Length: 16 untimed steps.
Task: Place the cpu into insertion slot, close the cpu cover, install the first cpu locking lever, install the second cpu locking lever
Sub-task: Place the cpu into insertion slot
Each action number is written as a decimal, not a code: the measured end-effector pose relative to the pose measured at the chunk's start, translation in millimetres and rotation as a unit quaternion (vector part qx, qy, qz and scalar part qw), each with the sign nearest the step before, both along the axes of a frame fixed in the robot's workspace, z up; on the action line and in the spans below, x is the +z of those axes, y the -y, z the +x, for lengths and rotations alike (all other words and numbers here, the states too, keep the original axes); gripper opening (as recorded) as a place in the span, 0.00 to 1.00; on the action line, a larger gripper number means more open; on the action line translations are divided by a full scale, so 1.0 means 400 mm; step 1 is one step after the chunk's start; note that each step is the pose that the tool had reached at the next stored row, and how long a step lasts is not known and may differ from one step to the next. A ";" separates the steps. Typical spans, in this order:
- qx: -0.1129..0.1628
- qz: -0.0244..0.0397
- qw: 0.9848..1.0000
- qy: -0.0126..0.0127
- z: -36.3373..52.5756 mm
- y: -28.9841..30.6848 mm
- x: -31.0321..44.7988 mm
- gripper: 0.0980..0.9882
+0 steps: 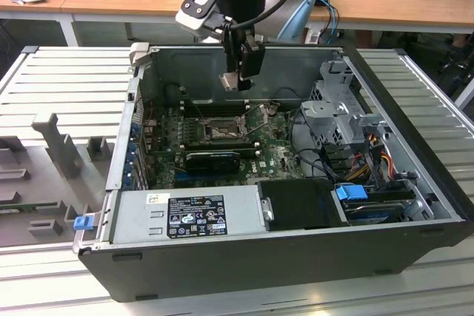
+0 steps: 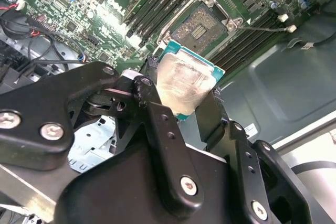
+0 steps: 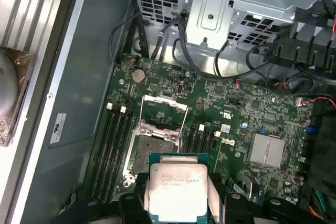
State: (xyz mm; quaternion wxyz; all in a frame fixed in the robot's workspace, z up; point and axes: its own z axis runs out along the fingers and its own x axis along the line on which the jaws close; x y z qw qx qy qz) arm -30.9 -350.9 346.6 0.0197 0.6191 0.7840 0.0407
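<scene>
One gripper (image 1: 235, 79), fingers clamped on the one cpu (image 3: 176, 190), held in the air above the open case (image 1: 296, 260), apart from the one insertion slot (image 3: 155, 153). One cpu cover (image 3: 164, 112) hinged open. Print on cpu face: illegible.

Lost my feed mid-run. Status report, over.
Pincer shut on cpu, hovering above motherboard. Insertion slot bare, cpu cover open. Nothing lying across slot.

I log: cpu (image 3: 176, 192) in gripper (image 2: 181, 94) over case (image 1: 244, 257); insertion slot (image 3: 153, 153) on board (image 3: 252, 108), memory slots (image 3: 113, 145) either side; drive cage (image 1: 337, 109) exterior view's right.
</scene>
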 end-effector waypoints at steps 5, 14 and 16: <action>0.000 0.000 1.000 0.000 0.000 0.000 -0.002 0.48; -0.011 0.000 1.000 0.000 0.000 0.000 -0.004 0.48; -0.017 0.000 1.000 0.000 0.000 0.000 -0.004 0.48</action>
